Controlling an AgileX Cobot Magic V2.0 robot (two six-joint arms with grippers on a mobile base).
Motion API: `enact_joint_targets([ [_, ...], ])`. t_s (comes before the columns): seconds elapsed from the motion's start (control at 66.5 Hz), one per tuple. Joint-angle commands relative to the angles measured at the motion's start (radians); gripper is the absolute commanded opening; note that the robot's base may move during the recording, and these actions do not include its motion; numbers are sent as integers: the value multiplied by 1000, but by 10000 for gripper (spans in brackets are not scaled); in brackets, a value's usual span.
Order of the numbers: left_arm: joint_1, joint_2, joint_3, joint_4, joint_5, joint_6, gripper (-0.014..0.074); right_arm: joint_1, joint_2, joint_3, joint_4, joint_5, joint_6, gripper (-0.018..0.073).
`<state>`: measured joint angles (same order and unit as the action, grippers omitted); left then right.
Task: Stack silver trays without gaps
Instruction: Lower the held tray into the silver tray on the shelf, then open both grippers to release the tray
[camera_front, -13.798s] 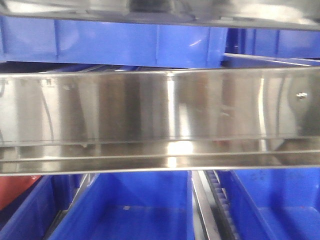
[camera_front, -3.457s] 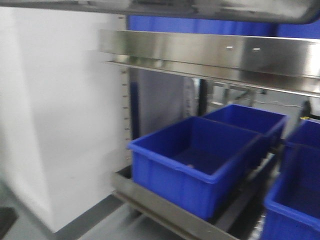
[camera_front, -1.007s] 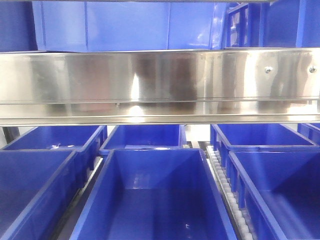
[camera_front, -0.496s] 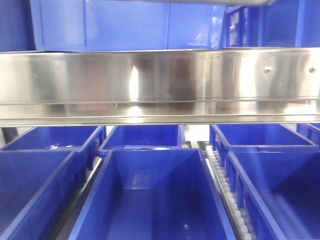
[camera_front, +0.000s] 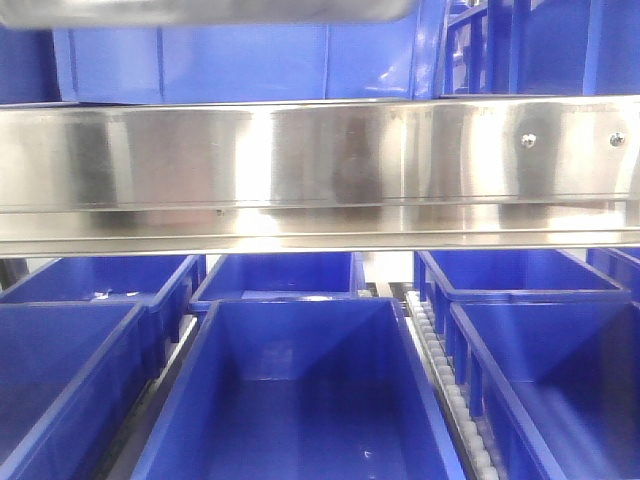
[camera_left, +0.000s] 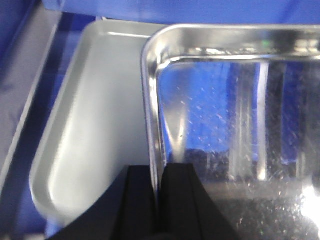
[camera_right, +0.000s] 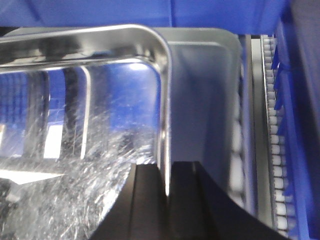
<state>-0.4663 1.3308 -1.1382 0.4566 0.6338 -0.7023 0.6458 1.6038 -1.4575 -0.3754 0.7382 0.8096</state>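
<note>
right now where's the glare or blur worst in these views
Front view: bright vertical glare streaks on the rail, bins fairly sharp. Left wrist view: the held tray mirrors blue and sparkles, the lower tray looks soft and matte. Right wrist view: scratch glare whitens the held tray's floor.

The front camera looks straight ahead at a long steel rail (camera_front: 320, 170) across the middle of the frame, with blue bins (camera_front: 300, 390) below it, quite near. Each wrist camera looks down from very close, its black jaws at the bottom of the frame. Both wrist views share the shiny upper tray (camera_left: 235, 125) (camera_right: 75, 125), the left one showing the tray's left edge, the right one its right edge.
</note>
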Motion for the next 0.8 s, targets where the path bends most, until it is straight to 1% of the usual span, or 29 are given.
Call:
enact_joint_targets([
  [0.0, 18, 55, -51, -119, -130, 104, -9, -4, 67, -99, 61, -98, -37, -15],
  [0.06, 41, 96, -83, -129, -128, 125, -9, -12, 111, -144, 74, -74, -47, -15],
  [0.165, 66, 169, -134, -140, -114, 127, -9, -19, 170, -191, 84, -64, -55, -15],
  [0.271, 66, 217, -165, -140, -82, 127, -9, -23, 199, -197, 88, -64, -55, -15],
  [0.571, 64, 260, -167, -133, -76, 127, 0, -37, 230, -197, 88, -45, -55, -15],
  [0.631, 64, 262, -167, -133, -74, 124, 29, -38, 230, -197, 88, -33, -55, -15],
  [0.676, 64, 264, -167, -133, -74, 124, 77, -38, 230, -197, 88, -22, -55, -15],
  [0.782, 69, 264, -167, -119, -73, 124, 225, -45, 230, -197, 86, -2, -55, 0],
])
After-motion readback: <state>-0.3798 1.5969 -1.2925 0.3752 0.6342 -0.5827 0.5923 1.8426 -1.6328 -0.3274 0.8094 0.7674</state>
